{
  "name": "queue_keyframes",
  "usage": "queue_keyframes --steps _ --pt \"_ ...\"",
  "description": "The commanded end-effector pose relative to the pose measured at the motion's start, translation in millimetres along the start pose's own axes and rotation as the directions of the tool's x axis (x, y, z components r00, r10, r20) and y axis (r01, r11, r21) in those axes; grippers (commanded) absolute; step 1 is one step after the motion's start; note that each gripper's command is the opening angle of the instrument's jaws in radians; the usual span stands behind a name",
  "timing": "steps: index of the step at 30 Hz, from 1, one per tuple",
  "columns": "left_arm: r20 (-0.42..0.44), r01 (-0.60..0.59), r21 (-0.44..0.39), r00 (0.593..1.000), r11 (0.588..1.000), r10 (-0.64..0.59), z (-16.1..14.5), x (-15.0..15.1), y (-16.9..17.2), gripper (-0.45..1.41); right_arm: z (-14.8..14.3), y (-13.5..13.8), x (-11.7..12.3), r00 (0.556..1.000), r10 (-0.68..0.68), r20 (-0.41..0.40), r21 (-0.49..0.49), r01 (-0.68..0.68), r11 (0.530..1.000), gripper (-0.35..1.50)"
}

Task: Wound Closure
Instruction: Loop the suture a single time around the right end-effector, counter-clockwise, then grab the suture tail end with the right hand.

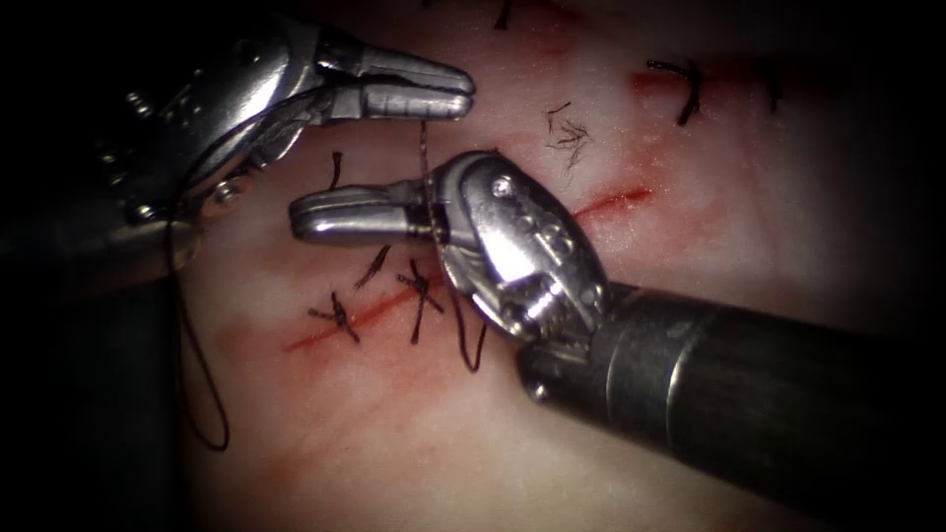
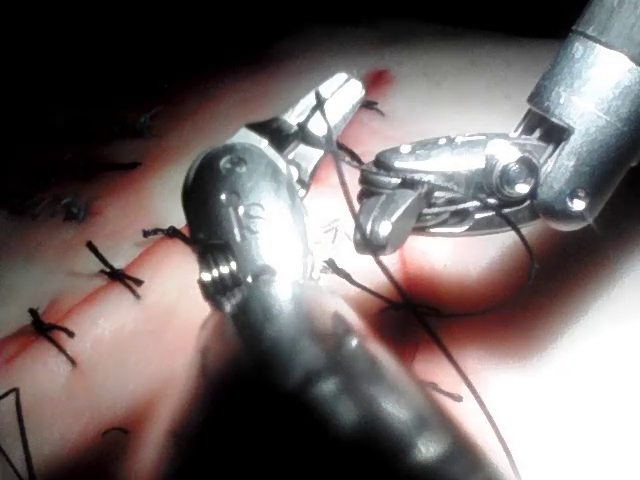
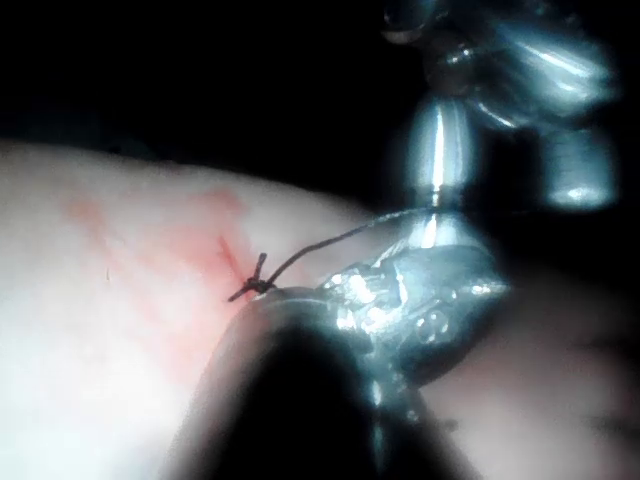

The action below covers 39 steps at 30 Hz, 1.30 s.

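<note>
The tissue [image 1: 414, 433] carries a slanting red cut [image 1: 616, 200]. The left tool [image 1: 465, 92] reaches in from the upper left, above the cut, its jaws shut on the dark thread [image 1: 424, 148]. That thread drops straight down and wraps round the jaws of the right tool [image 1: 296, 219]. The right tool comes from the lower right and lies over the cut, jaws shut and pointing left, with nothing gripped between them. More thread [image 1: 197, 384] hangs in a long loop from the left tool's wrist down the left side. In the right wrist view a thread [image 3: 320, 245] runs from a knot [image 3: 255, 285].
Two tied stitches [image 1: 335, 317] [image 1: 421, 294] cross the cut just under the right tool's jaws. Cut thread ends [image 1: 570, 133] lie above the cut. Further stitches [image 1: 690, 89] close another red line at the upper right. Red fluid [image 1: 325, 394] stains the tissue.
</note>
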Motion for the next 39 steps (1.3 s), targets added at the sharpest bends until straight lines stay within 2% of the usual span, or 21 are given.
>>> queue_keyframes --steps 1,5,8,18,20,21,22,24,25,27,29,31,35,39 --pt "-0.003 -0.005 0.011 1.0 1.0 0.005 -0.1 -0.4 -0.7 -0.35 0.4 0.4 0.0 1.0 0.006 -0.018 0.002 -0.006 1.0 -0.35" --pt "-0.005 -0.006 0.042 1.0 0.999 0.006 -1.0 -0.3 -0.6 -0.35 -0.6 0.0 1.2 0.996 0.03 -0.086 0.006 -0.029 1.0 -0.35" --pt "0.006 -0.006 0.071 1.0 0.997 0.006 -1.9 -0.3 -0.5 -0.35 -1.3 -0.3 2.1 0.991 0.043 -0.127 -0.037 -0.048 0.998 -0.35" --pt "0.105 -0.049 0.184 0.994 0.982 0.03 -2.8 -3.7 1.5 -0.35 -2.2 0.0 2.7 0.985 0.071 -0.16 -0.088 -0.086 0.992 -0.35" --pt "0.148 -0.064 0.212 0.988 0.975 0.032 -2.5 -4.6 2.0 -0.35 -2.5 0.5 2.7 0.984 0.08 -0.162 -0.14 -0.104 0.985 -0.16" --pt "0.164 -0.069 0.222 0.986 0.973 0.033 -2.3 -5.0 2.2 -0.35 -2.7 0.9 2.7 0.983 0.085 -0.164 -0.176 -0.114 0.978 0.05" --pt "0.182 -0.075 0.229 0.983 0.971 0.033 -2.1 -5.2 2.4 -0.35 -2.8 1.1 2.7 0.982 0.089 -0.167 -0.205 -0.123 0.971 0.19" --pt "0.222 -0.085 0.242 0.975 0.967 0.03 -1.6 -5.8 2.6 -0.35 -3.3 1.8 2.8 0.979 0.093 -0.18 -0.288 -0.142 0.947 0.79" --pt "0.243 -0.089 0.245 0.97 0.965 0.027 -1.4 -6.0 2.7 -0.35 -3.5 2.1 2.7 0.979 0.09 -0.181 -0.323 -0.146 0.935 0.94" --pt "0.282 -0.095 0.252 0.959 0.963 0.02 -0.7 -6.4 2.6 -0.35 -4.1 2.7 2.7 0.982 0.1 -0.16 -0.39 -0.156 0.908 1.11" --pt "0.307 -0.098 0.259 0.952 0.961 0.014 -0.1 -6.6 2.5 -0.35 -4.8 2.9 2.6 0.988 0.097 -0.123 -0.434 -0.141 0.89 1.13" --pt "0.33 -0.112 0.268 0.944 0.957 0.018 0.7 -6.7 2.4 -0.35 -5.7 3.0 2.3 0.989 0.118 -0.086 -0.478 -0.145 0.867 1.05" --pt "0.36 -0.124 0.276 0.933 0.953 0.017 2.4 -7.3 2.6 -0.35 -7.3 2.8 1.8 0.991 0.132 0.014 -0.562 -0.101 0.821 1.0" --pt "0.417 -0.129 0.251 0.909 0.959 0.013 4.5 -8.6 3.4 -0.35 -8.2 2.2 1.4 0.98 0.166 0.107 -0.631 -0.062 0.773 0.94"
